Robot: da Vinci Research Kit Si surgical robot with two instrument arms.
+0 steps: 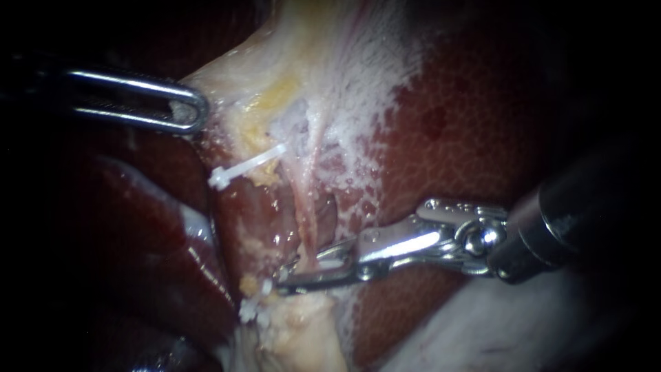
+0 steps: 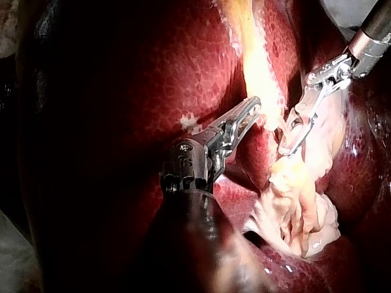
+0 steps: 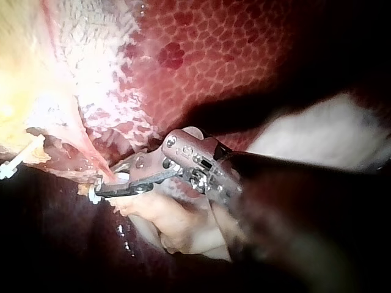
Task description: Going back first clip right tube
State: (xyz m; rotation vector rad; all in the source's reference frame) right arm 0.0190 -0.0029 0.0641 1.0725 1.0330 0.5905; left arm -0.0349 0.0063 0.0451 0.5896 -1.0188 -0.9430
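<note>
Right instrument (image 1: 292, 272) sat at 6 o'clock of centre in the endoscope view, shaft entering from 3 o'clock. Its jaws stood apart with a gap showing and the pink right tube (image 1: 308, 231) crossing that gap, so I read them as open around it, not clamped. There was a white fleck (image 1: 330, 264) in the gap; couldn't tell if that was the clip seated on the tube. Left instrument (image 1: 191, 110) was at 10 o'clock, jaws closed on the pale tissue (image 1: 227, 76), which looked taut toward 9. One white clip (image 1: 246, 165) sat on the neighbouring strand, at 10 o'clock from my right jaws and apart from them. More white clip bits (image 1: 251, 308) lay at 7 o'clock, near the lower jaw tip. My read: the step was still clipping the tube, with the back-out to follow. To back out well, the jaws needed to be wide enough to clear the tube on both sides. Then withdraw straight along the shaft line toward 3 o'clock, no lift and no twist, so neither jaw hooked the tube or dragged a clip. The exit path ran over the liver (image 1: 468, 124), so stay off its surface. Left tension should be constant during the exit, since slack or extra pull would shift the tube against the jaws. Main risk: the tube looked thin and stretched and would likely tear if snagged.
</note>
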